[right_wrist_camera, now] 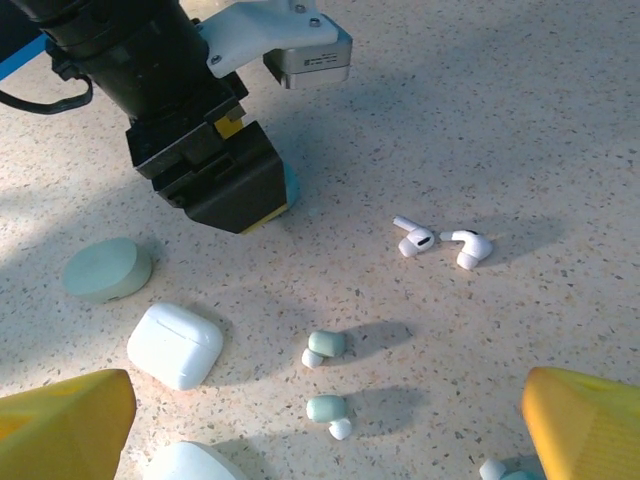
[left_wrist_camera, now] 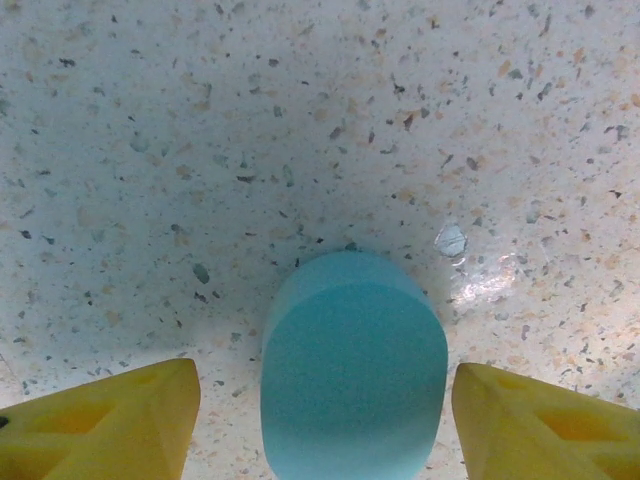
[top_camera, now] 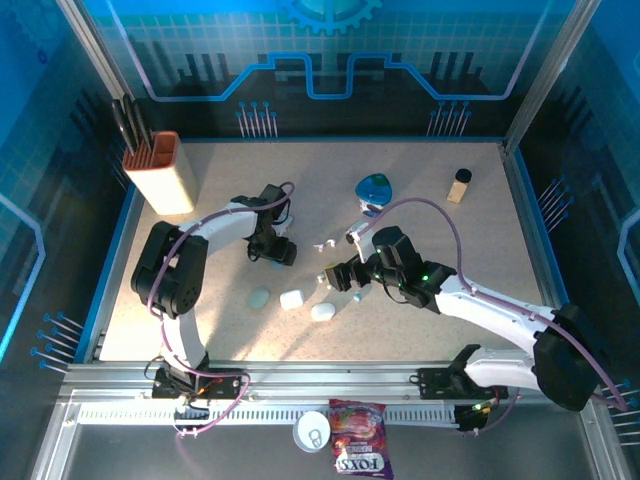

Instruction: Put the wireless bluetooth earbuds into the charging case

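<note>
The left gripper (left_wrist_camera: 325, 380) holds its jaws apart on either side of a teal case (left_wrist_camera: 352, 400) on the table (left_wrist_camera: 300, 120), touching neither side, while the right gripper (right_wrist_camera: 325, 378), jaws wide apart, hovers over two white earbuds (right_wrist_camera: 415, 238), three teal earbuds (right_wrist_camera: 323, 346) nearer it and a white case (right_wrist_camera: 175, 345).

On your table (top_camera: 320, 170) the knife block (top_camera: 162, 178) stands back left, the small bottle (top_camera: 459, 185) back right. Three cases (top_camera: 292, 299) lie in a row near the middle, in front of the left gripper (top_camera: 278, 252); a fourth case (left_wrist_camera: 352, 380) sits between its fingers (left_wrist_camera: 110, 420). To its right two earbuds (right_wrist_camera: 415, 240) lie side by side, and three more earbuds (right_wrist_camera: 325, 345) lie nearer, behind or right of the right-hand case.
</note>
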